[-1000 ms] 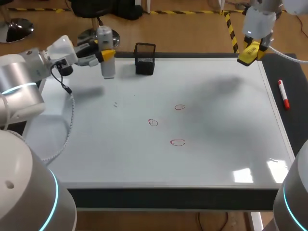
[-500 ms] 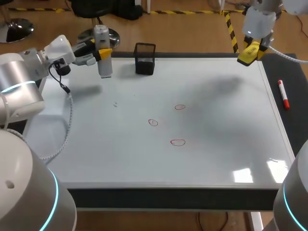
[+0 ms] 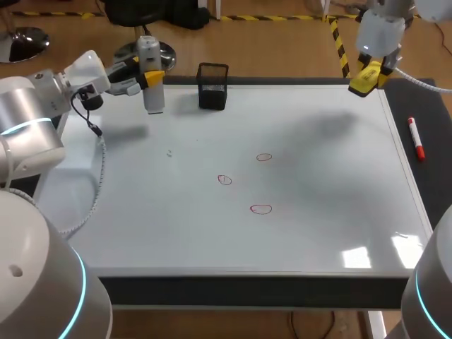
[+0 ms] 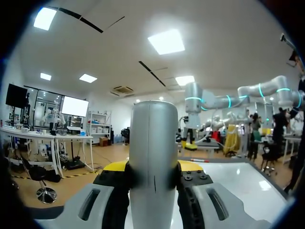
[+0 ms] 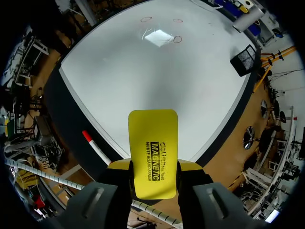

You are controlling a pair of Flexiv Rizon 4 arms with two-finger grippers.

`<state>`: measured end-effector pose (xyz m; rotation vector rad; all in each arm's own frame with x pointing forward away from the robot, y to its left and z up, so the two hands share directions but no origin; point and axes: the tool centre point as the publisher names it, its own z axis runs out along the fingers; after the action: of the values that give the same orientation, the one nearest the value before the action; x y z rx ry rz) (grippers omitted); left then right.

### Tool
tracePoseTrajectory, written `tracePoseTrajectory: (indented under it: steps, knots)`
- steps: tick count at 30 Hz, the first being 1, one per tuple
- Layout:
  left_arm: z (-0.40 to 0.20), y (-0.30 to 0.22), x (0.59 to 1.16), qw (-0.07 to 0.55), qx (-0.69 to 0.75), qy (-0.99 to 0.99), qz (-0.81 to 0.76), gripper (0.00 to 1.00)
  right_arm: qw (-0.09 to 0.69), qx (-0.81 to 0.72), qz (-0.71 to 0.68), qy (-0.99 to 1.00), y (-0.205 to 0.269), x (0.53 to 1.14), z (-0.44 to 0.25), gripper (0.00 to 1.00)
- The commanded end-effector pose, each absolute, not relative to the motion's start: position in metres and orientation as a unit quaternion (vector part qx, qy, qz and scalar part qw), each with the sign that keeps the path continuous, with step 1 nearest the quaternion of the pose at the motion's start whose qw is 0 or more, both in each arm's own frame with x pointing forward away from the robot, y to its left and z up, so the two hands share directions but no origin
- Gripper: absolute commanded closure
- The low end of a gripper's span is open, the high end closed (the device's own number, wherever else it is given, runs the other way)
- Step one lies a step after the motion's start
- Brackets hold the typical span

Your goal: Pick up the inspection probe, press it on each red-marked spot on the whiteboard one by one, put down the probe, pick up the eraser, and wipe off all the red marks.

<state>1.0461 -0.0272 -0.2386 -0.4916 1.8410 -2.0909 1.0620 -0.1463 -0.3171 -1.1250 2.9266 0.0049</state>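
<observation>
Since the earliest frame, the left gripper [image 3: 152, 78] has shifted a little toward the far left corner of the whiteboard [image 3: 318, 233], carrying the inspection probe [image 3: 150, 95] with it. The right arm has not moved.

**Left to right, head view.**
- **Probe:** it is a grey cylinder held upright, clear of the board, with its shadow falling on the white surface just beside it.
- **Left fingers:** in the left wrist view the fingers [image 4: 114, 167] clamp the probe from both sides.
- **Mesh holder:** a black mesh holder [image 3: 212, 86] stands at the far edge.
- **Red marks:** three red marks lie near the middle, the far mark [image 3: 264, 157], the left mark [image 3: 224, 179] and the near mark [image 3: 261, 208]. All three are unwiped.
- **Right gripper:** the right gripper [image 3: 366, 79] hangs over the far right corner, its fingers closed on the yellow eraser [image 5: 153, 152].
- **Marker:** a red-capped marker [image 3: 416, 138] lies on the dark strip of the table [image 3: 247, 291], beside the board.

**Step in hand.** The step reads as the start of transport of the eraser over the board, but the views do not settle whether it is heading to the marks or to a resting place.

**How to do it well.**
- **Pressing:** keep the probe vertical and lower it squarely onto one ring at a time. Lift it fully between rings so the tip does not smear the ink.
- **Setting down:** stand it well apart from the mesh holder, and part the fingers only once its base bears on the surface, since a tall narrow body is likely to topple.
- **Eraser:** keep it clear of the left arm as it comes over the board.
</observation>
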Motion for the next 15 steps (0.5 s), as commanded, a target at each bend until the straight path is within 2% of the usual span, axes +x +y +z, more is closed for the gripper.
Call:
tracePoseTrajectory:
  steps: [1, 15]
  knots:
    - [-0.237, -0.028, 1.046, 0.157, -0.173, 0.643, -0.730, 1.00, -0.006, -0.367, -0.002, 0.930, -0.138, 1.056, -0.318, 1.00]
    - [-0.237, -0.028, 1.046, 0.157, -0.173, 0.643, -0.730, 1.00, -0.014, -0.458, -0.005, 0.889, -0.063, 1.005, -0.327, 1.00]
